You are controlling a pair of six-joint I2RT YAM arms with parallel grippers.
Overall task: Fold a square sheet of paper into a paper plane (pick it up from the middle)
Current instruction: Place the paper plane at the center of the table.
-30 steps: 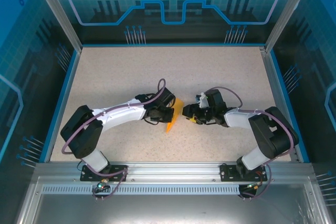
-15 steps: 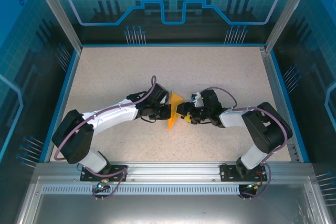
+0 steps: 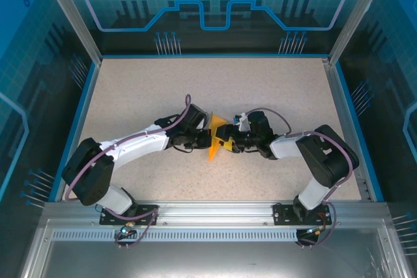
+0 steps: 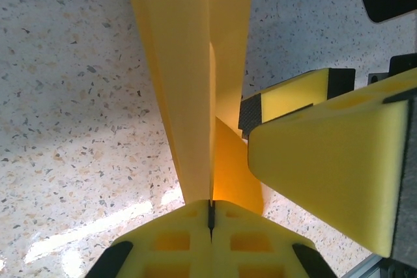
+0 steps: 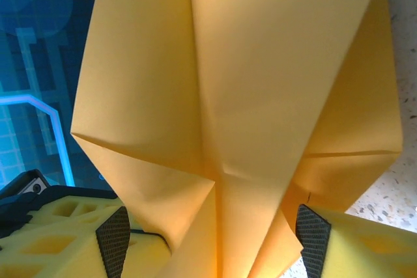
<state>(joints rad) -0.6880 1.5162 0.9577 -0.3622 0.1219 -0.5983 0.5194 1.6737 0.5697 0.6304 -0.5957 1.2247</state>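
The orange paper (image 3: 212, 153), folded into a narrow creased shape, stands on edge at the table's middle between both grippers. My left gripper (image 3: 206, 137) is shut on its lower edge; in the left wrist view the two yellow jaws (image 4: 210, 205) meet with the paper (image 4: 189, 63) rising out of the seam. My right gripper (image 3: 223, 140) faces it from the right, and its yellow fingers (image 4: 326, 154) show beside the sheet. In the right wrist view the creased paper (image 5: 228, 83) hangs between the spread fingers (image 5: 113, 242), so the right gripper (image 5: 214, 242) is open around it.
The speckled table (image 3: 143, 89) is bounded by a blue rim (image 3: 83, 105) and glass walls. Both forearms lie low over the table, converging at the centre, with bare surface behind and to each side.
The right gripper has closed in on the left one. The right gripper moved left until its open fingers straddle the paper; the left one rose slightly with the paper held.
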